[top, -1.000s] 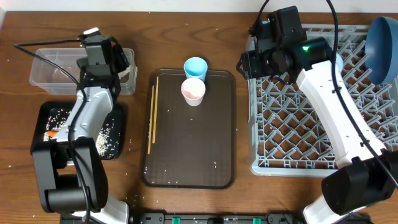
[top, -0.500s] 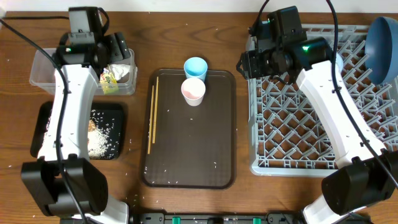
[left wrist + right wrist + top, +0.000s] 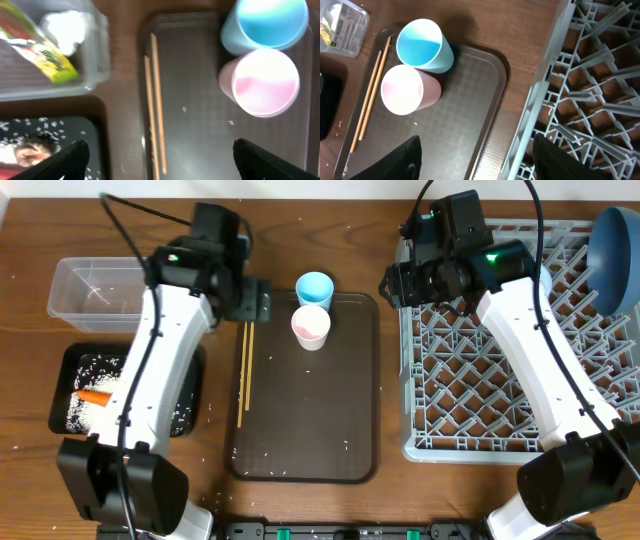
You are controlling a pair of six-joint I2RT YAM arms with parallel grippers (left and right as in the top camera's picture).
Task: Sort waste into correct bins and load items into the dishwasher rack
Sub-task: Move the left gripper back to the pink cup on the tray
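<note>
Rice (image 3: pixel 100 366) lies scattered over the black tray (image 3: pixel 66 362) at your near left, with an orange carrot (image 3: pixel 93 397) on it and a brownish food lump (image 3: pixel 30 150) among the grains. A few loose grains dot the near end of the brown serving tray (image 3: pixel 355 430) in the middle of the table. At your right sits the grey rack (image 3: pixel 500 395).

Two chopsticks (image 3: pixel 243 375) lie side by side along the serving tray's left edge, running near to far. At its far end you see the pink cup (image 3: pixel 311 327) upright and touching the light blue cup (image 3: pixel 315 286) just beyond it.

Your left gripper (image 3: pixel 255 300) hovers over the tray's far left corner, above the far ends of the chopsticks, its fingers (image 3: pixel 65 160) spread wide with nothing between them. Your right gripper (image 3: pixel 393 285) hangs between the tray's far right corner and the rack's far left corner, likewise spread and empty.

Far left, the clear tub (image 3: pixel 70 292) holds a yellow-green wrapper (image 3: pixel 42 47) and a white napkin (image 3: pixel 65 27). The dark blue bowl (image 3: pixel 615 245) stands on edge at the rack's far right corner.
</note>
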